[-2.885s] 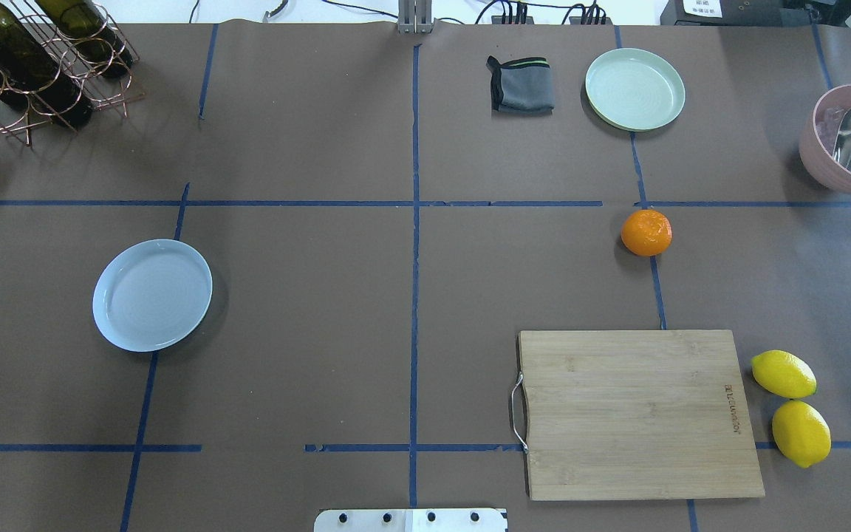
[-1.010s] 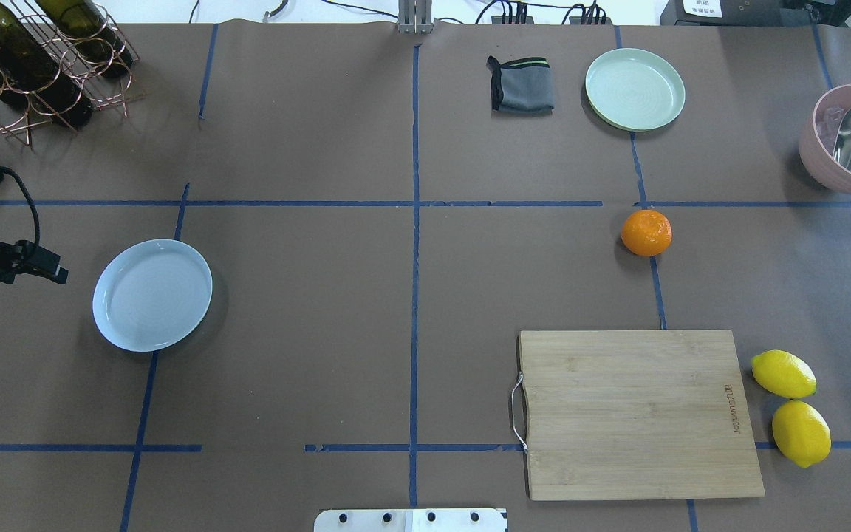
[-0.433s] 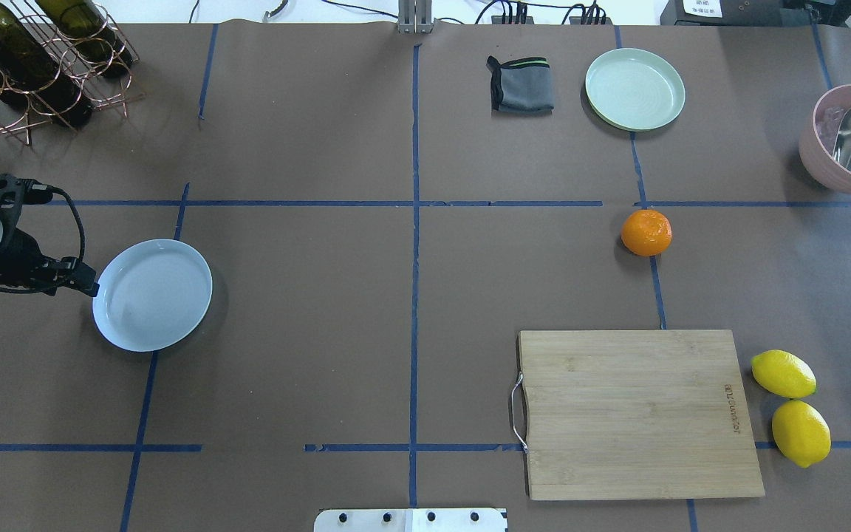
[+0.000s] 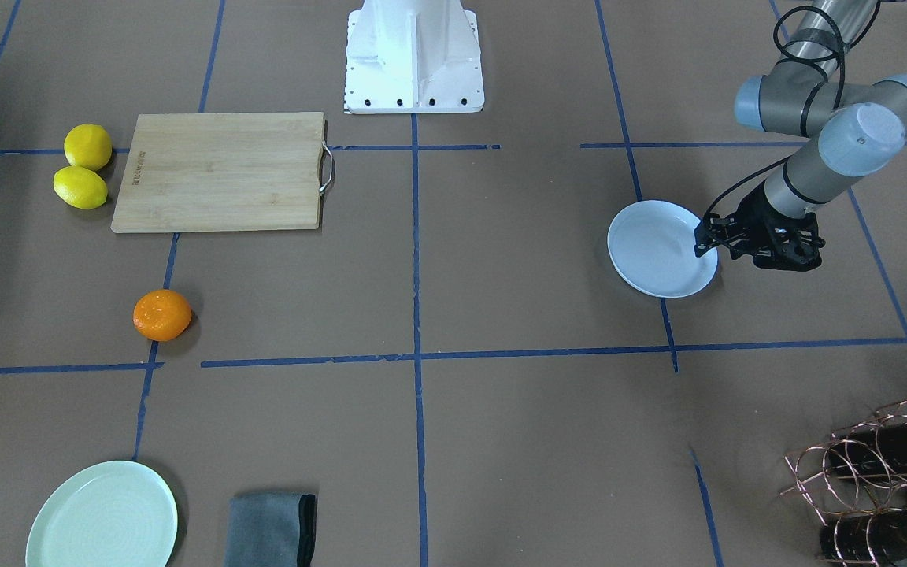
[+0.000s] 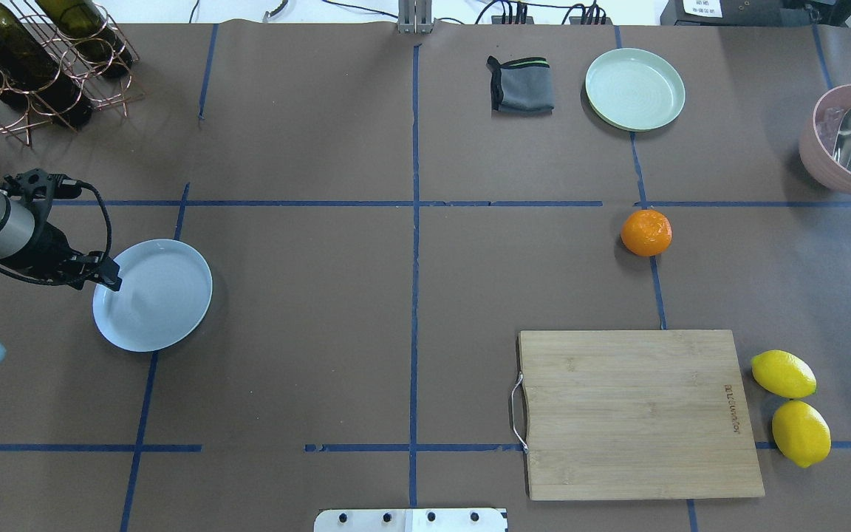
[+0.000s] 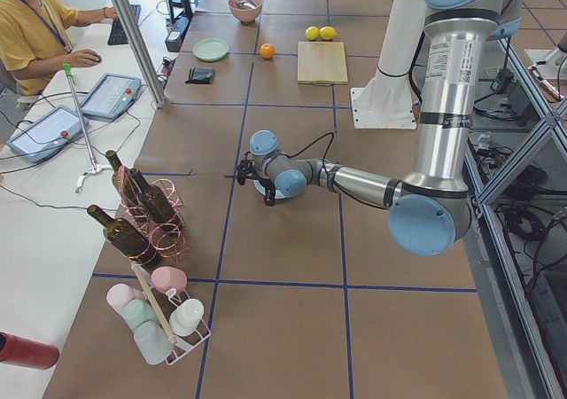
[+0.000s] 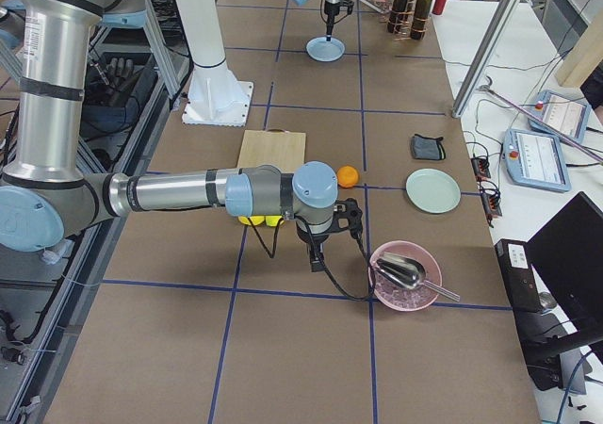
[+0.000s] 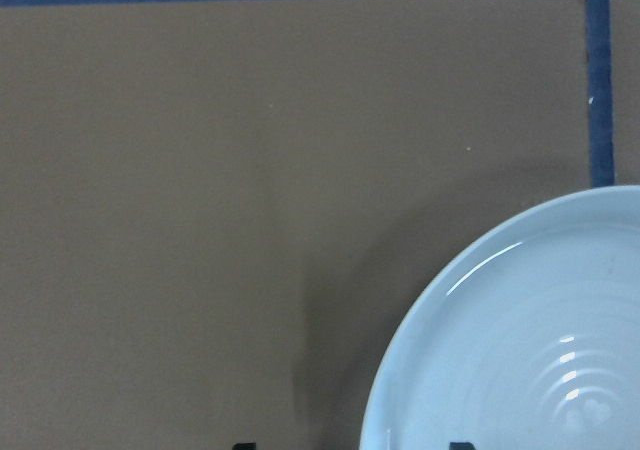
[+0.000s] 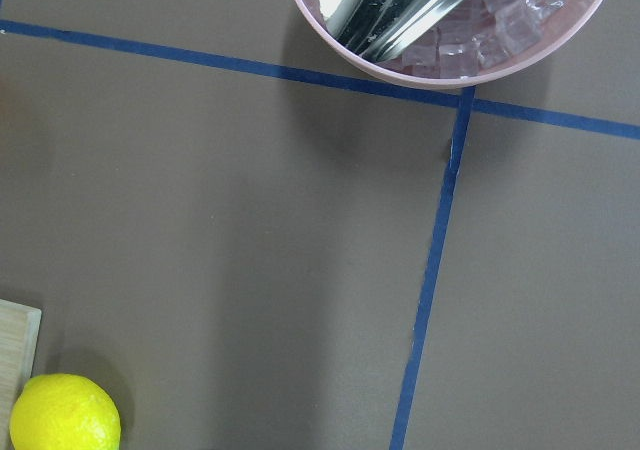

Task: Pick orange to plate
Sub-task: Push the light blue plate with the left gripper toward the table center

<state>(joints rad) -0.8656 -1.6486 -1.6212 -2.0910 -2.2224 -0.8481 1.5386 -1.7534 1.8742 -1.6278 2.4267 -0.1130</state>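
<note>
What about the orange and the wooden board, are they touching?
Apart. The overhead view shows a bare strip of brown table between the orange and the wooden board.

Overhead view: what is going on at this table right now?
The left tool is open over the plate's rim. The orange lies untouched on the other side of the table. The right arm hangs between the lemons and the pink bowl.
</note>
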